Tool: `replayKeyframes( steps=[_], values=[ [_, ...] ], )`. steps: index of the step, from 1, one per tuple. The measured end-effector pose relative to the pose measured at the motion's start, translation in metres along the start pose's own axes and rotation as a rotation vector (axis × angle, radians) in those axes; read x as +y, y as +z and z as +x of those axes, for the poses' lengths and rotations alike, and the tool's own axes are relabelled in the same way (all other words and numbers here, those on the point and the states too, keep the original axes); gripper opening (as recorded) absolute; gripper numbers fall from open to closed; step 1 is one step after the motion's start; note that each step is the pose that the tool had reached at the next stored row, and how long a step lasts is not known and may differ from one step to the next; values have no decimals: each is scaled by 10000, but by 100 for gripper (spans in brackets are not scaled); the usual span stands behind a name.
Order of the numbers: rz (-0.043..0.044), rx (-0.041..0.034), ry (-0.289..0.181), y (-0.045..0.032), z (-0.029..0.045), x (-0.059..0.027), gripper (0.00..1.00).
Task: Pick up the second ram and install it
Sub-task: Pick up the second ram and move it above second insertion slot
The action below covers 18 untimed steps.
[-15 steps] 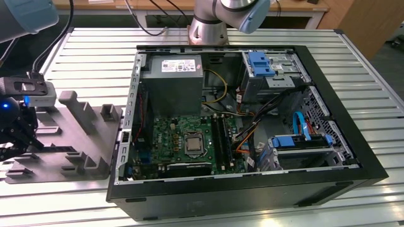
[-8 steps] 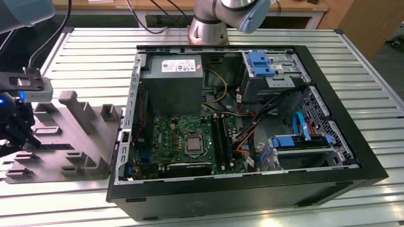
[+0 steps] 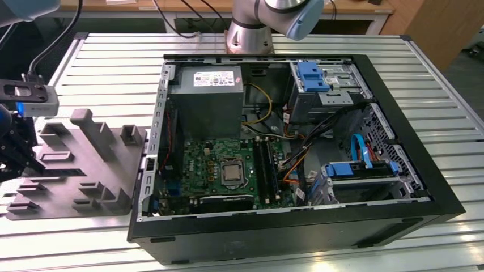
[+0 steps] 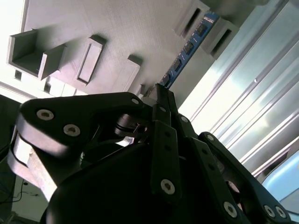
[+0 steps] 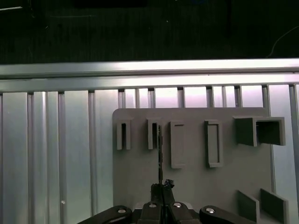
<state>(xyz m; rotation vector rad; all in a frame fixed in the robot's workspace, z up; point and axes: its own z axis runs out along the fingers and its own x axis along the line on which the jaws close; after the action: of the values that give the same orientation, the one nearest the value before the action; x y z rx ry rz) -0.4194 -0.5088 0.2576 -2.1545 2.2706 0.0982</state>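
Claw (image 5: 161, 190) grips the second ram (image 4: 188, 48) by its near end above the grey holder (image 5: 196, 186); probably light, stiff and fragile, best held by its edges.

tool (image 4: 160, 93): closed on the second ram's near end
second ram (image 4: 188, 50): held on edge above grey holder (image 4: 117, 37)
surface (image 4: 243, 93): slatted metal, beside holder

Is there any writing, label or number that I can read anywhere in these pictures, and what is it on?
No text can be quoted.
On the power supply, a white sticker: it carries print, but too small to read.
On the second ram, in the second wrist view: dark chips, no legible markings.
On the motherboard: any lettering is too small to read.
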Motion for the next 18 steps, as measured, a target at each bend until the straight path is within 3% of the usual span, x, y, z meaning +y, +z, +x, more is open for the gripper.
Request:
replayKeyframes(
  steps=[18],
  values=[
    [0,0,-1,-371,-19,14,12]
  ],
)
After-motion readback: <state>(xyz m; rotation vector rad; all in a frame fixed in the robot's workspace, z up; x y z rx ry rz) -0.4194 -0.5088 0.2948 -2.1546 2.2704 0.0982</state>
